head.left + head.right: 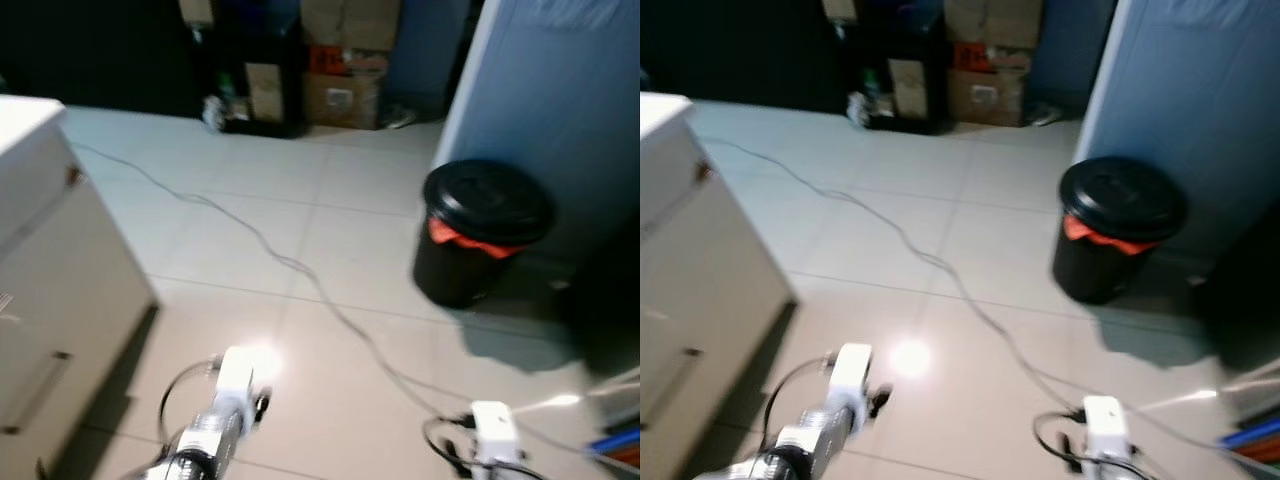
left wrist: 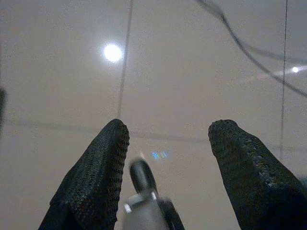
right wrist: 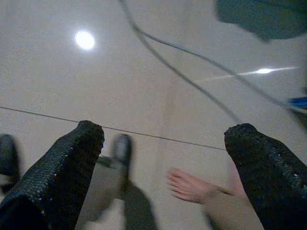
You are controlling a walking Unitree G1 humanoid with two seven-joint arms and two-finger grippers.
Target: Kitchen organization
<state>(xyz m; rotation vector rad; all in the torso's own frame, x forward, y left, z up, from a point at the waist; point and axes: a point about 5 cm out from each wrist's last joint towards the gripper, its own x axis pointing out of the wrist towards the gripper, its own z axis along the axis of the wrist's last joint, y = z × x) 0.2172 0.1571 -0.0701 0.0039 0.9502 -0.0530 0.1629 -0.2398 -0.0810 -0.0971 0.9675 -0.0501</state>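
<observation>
Here, the scene line by line.
Floor: pale glossy floor tiles (image 1: 250, 200) are spreading across the room, a ceiling light glaring off them near the left arm.
Cable: a thin grey cable (image 1: 300, 268) is trailing across the tiles from the far left toward the near right.
Bin: a black lidded trash bin (image 1: 478, 232) with an orange liner showing under the lid is standing beside the blue wall (image 1: 560, 110), well apart from both arms.
Cabinet: a white cabinet (image 1: 50, 280) with drawer handles is sitting at the robot's left, casting a shadow on the tiles.
Far end: cardboard boxes (image 1: 345, 70) are stacking up against a dark shelf.
Left gripper (image 2: 165, 158): it is hanging over bare tile, its two black fingers (image 2: 96, 182) standing apart with nothing between them.
Right gripper (image 3: 168, 163): it is hanging over the tiles with its fingers (image 3: 57, 177) spread wide and holding nothing; a person's bare foot (image 3: 192, 187) is showing on the floor below it.
Task's things: nothing that is clearly a kitchen item can be made out; blurred blue objects (image 1: 615, 440) are lying at the near right edge, too unclear to name.
</observation>
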